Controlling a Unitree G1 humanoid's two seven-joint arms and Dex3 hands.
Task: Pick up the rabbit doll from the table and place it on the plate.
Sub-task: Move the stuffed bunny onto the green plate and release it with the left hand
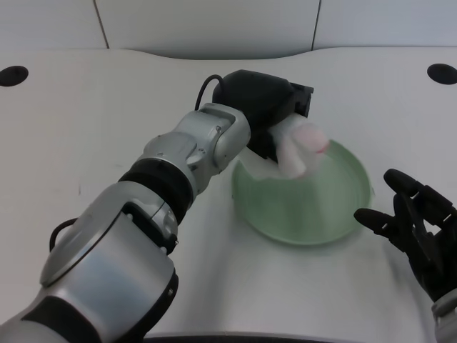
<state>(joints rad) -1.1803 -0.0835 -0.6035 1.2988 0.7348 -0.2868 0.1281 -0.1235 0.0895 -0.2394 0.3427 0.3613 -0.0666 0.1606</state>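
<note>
Just right of the frame's centre, the left hand [268,118] grips the rabbit doll [298,148] over the upper-left rim of the green plate [343,214]. It looks soft and light, so squeezing its plump middle seems safest.

Bright, even overhead light washes the white table [86,128]. Soft shadow pools beneath the left hand's fingers [300,100], where the pale rabbit doll [300,146] looks motion-blurred and overexposed.
</note>
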